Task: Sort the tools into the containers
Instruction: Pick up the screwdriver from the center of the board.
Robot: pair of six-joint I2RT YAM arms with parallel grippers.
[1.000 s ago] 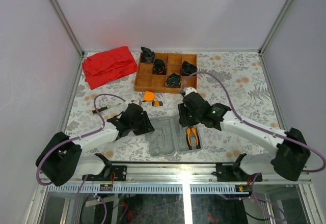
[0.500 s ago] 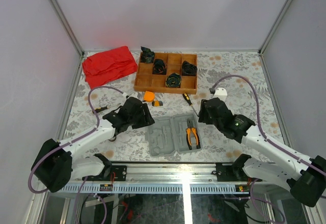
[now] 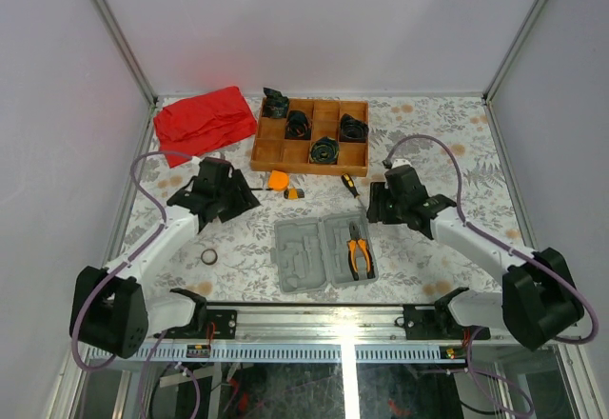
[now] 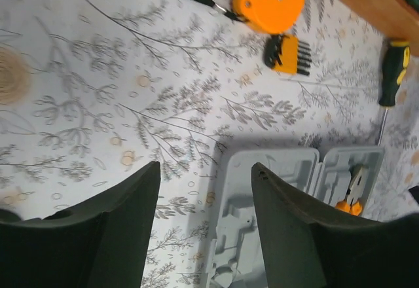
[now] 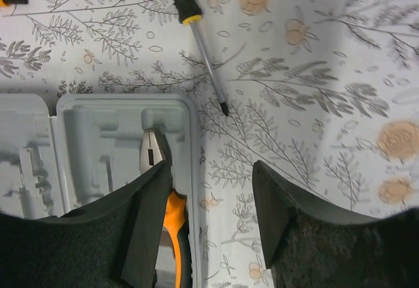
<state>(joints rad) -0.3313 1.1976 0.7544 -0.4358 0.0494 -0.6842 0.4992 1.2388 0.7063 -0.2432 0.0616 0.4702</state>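
While you look down from above, note the wooden tray (image 3: 285,165) with its black coiled bundles (image 3: 324,149) at the far side, and the red cloth (image 3: 203,122) to its left. Just in front of the tray lie the orange tape measure (image 3: 279,180), the small yellow-grey piece (image 3: 295,192) and a black-and-yellow screwdriver (image 3: 350,184). A thin black ring (image 3: 208,256) lies well apart on the left.

Nearer you, the grey case (image 3: 300,257) lies open with the pliers (image 3: 359,252) in its right half. In the right wrist view, a finger hides part of them.

Your left arm reaches forward, and the left gripper (image 4: 204,170) hovers left of the tape measure, fingers spread with nothing between them. Your right arm stretches inward. The right gripper (image 5: 209,163) hangs over the case's right edge near the screwdriver's tip, fingers likewise apart and empty.
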